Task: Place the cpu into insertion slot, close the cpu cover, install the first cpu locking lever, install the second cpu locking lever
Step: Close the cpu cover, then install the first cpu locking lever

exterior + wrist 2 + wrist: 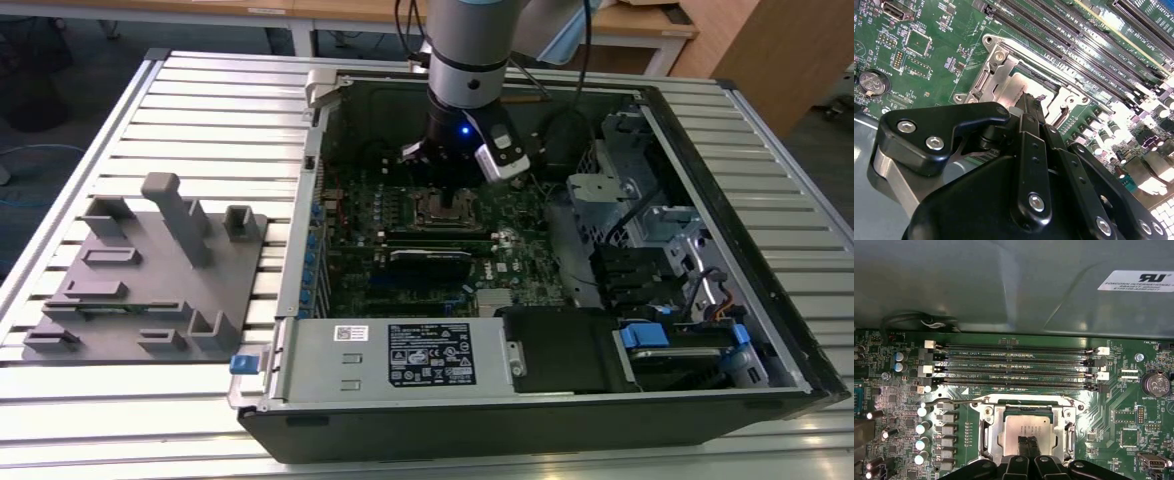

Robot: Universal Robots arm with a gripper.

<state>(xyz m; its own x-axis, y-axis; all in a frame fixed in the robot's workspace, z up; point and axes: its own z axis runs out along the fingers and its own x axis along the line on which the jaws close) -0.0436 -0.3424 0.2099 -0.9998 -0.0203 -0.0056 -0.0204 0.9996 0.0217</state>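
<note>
The cpu [1029, 427], a dull silver-grey square, lies in the insertion slot [988, 432] on the green board; in the exterior view the slot [447, 208] is in the upper middle of the open case. The cpu cover [1026, 402], a shiny frame, lies flat around the chip, which shows through its window. My gripper [1028, 440] is shut, its two black fingertips pressed together over the chip's near edge with nothing between them. Its fingers [1026, 115] hang just over the socket [1004, 65], and the arm [461, 150] stands above it. A thin wire lever [949, 402] runs along one socket corner.
Several long black memory slots [1014, 365] lie beside the socket, then the grey case wall [1004, 285]. Capacitors [921, 440] and a coin battery [1154, 384] flank it. A power supply [400, 355], a drive cage [641, 220] and a grey fixture [147, 270] on the slatted table surround the board.
</note>
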